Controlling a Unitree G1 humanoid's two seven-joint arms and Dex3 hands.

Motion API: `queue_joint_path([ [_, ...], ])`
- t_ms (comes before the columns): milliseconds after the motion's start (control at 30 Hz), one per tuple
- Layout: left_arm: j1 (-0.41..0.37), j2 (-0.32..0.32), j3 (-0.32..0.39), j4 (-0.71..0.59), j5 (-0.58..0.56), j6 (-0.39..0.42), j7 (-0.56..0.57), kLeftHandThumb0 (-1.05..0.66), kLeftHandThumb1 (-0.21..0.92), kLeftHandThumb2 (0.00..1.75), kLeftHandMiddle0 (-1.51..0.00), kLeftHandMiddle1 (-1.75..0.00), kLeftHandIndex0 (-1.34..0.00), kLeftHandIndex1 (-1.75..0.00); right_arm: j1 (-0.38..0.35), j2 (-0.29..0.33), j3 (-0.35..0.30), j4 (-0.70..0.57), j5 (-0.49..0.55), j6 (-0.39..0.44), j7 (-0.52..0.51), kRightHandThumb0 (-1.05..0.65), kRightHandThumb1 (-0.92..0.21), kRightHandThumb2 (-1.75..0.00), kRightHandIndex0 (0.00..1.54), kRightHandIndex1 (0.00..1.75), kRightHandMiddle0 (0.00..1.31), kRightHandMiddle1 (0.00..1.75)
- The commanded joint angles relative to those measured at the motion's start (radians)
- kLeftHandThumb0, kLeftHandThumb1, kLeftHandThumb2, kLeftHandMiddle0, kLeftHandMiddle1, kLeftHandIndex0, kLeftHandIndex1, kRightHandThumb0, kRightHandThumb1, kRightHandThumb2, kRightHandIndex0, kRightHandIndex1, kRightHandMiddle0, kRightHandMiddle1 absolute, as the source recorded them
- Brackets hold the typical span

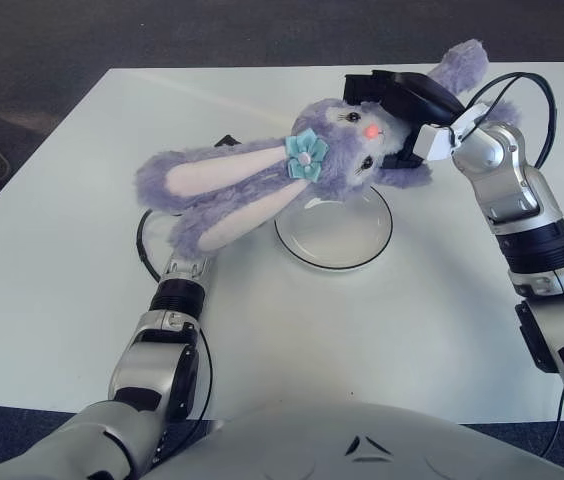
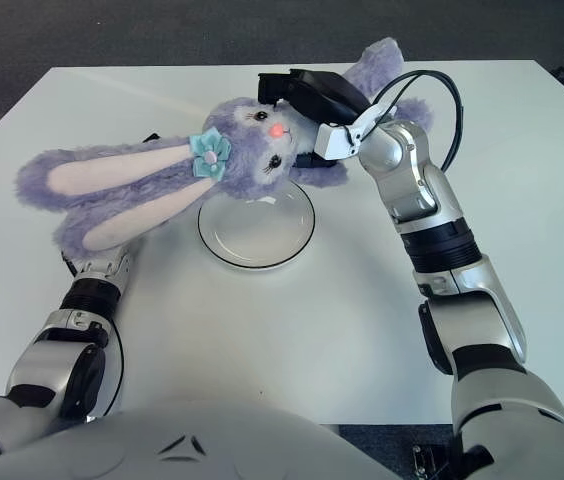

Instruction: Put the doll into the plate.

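Observation:
The doll (image 1: 262, 178) is a purple plush bunny with long pink-lined ears and a blue flower bow (image 1: 305, 155). It hangs tilted over the far-left edge of the clear round plate (image 1: 333, 267) at the table's middle; its head is above the plate's rim. My right hand (image 1: 402, 108) is shut on the doll at its head and neck, from the far right. My left forearm (image 1: 174, 295) reaches up under the doll's ears, which hide the left hand. The doll also shows in the right eye view (image 2: 162, 185).
The white table (image 1: 422, 330) carries the plate. A black cable (image 1: 143, 240) loops on the table by my left wrist. Dark carpet lies beyond the table's far edge.

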Motion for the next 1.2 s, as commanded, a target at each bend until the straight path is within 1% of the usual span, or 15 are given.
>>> queue_joint_path([
  [0,0.121,-0.049,-0.026,0.110,0.028,0.031,0.010,-0.45,0.39,1.22,-1.25,-1.75,-0.55,-1.75,0.019,0.009,-0.024,-0.057,0.045,0.074,0.046,0.00,-0.01,-1.66,0.85,1.71,0.61,1.75],
  [167,0.122,-0.054,-0.023,0.110,0.026,0.018,0.020,-0.46,0.39,1.23,-1.25,-1.75,-0.56,-1.75,0.041,0.012,-0.025,-0.095,0.076,0.129,0.089,0.00,-0.03,-1.63,0.85,1.68,0.60,1.75],
  [333,0.120,-0.056,-0.024,0.110,0.026,0.019,0.028,-0.46,0.39,1.23,-1.25,-1.75,-0.56,-1.75,0.061,0.017,-0.031,-0.120,0.091,0.154,0.101,0.00,-0.04,-1.62,0.84,1.67,0.59,1.75],
  [467,0.117,-0.058,-0.024,0.119,0.028,0.020,0.034,-0.46,0.39,1.23,-1.25,-1.75,-0.56,-1.75,0.080,0.017,-0.026,-0.135,0.091,0.143,0.100,0.00,-0.04,-1.61,0.84,1.67,0.59,1.75],
  [700,0.111,-0.059,-0.023,0.130,0.032,0.016,0.047,-0.46,0.39,1.23,-1.26,-1.75,-0.56,-1.75,0.089,0.021,-0.019,-0.145,0.094,0.133,0.108,0.00,-0.05,-1.60,0.84,1.67,0.59,1.75],
  [1000,0.097,-0.069,0.000,0.161,0.030,-0.011,0.097,-0.45,0.40,1.22,-1.25,-1.75,-0.55,-1.75,0.094,0.021,-0.003,-0.149,0.087,0.099,0.126,0.00,-0.04,-1.59,0.86,1.62,0.60,1.75],
  [1167,0.087,-0.080,0.016,0.184,0.029,-0.022,0.129,-0.45,0.41,1.20,-1.25,-1.75,-0.54,-1.75,0.105,0.020,0.011,-0.156,0.071,0.095,0.130,0.00,-0.04,-1.60,0.85,1.63,0.60,1.75],
])
